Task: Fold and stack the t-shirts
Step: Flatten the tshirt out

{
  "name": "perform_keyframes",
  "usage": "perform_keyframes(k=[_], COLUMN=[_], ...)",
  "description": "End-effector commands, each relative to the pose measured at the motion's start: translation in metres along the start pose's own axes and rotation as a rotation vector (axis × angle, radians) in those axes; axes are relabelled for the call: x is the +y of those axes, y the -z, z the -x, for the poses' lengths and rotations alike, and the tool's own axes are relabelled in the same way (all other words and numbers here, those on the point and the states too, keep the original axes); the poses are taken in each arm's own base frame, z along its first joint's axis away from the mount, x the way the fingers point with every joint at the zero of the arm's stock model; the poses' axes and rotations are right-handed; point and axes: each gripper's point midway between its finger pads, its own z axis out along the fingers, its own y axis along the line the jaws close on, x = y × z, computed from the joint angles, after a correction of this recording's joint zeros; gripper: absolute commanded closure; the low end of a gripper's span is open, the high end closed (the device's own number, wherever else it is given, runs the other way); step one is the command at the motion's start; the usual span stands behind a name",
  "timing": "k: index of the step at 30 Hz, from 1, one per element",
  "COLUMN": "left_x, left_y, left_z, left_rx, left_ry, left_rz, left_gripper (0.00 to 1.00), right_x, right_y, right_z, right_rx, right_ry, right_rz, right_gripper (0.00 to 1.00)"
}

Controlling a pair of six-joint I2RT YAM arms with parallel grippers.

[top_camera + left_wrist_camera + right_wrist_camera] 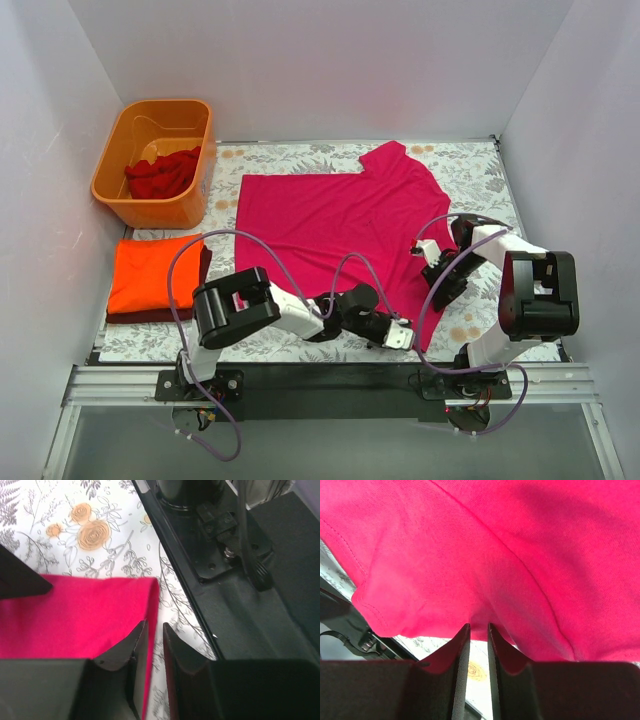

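Observation:
A magenta-pink t-shirt (340, 215) lies spread across the middle of the table. My left gripper (402, 337) is low at its near right corner. In the left wrist view its jaws (155, 625) stand a narrow gap apart, open. The shirt's side edge (152, 600) runs between them along the left finger, with the tablecloth showing in the gap. My right gripper (432, 265) is at the shirt's right edge. It (478, 625) is slightly open at a puckered bit of the pink cloth (485, 570). An orange t-shirt (155, 272) lies folded on a maroon one (205, 265).
An orange plastic tub (130, 205) at the back left holds a crumpled red t-shirt (162, 175). A floral cloth (470, 170) covers the table. The black base rail (240, 620) runs close to my left gripper. White walls stand on three sides.

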Motion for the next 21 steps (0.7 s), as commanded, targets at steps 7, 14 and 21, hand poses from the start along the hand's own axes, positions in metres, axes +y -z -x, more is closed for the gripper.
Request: perform_keyframes(k=[7,14,21], left_x=[-0.001,0.022,0.053], left_y=[0.063,0.164,0.298], left_z=[0.048,0.052,-0.022], left_rx=[-0.018,0.089,0.379], left_ry=[0.068,0.315,0.718], left_rz=[0.094,0.311,0.646], left_gripper=[0.80,0.79,0.80], right_x=[0.001,0.014,0.004], right_y=[0.009,0.020,0.076], right_z=[-0.020,-0.048,0.036], right_rx=[0.039,0.088,-0.108], right_ry=[0.085,0.178,0.175], right_rz=[-0.062,-0.103,-0.125], right_gripper=[0.73,0.72,0.71])
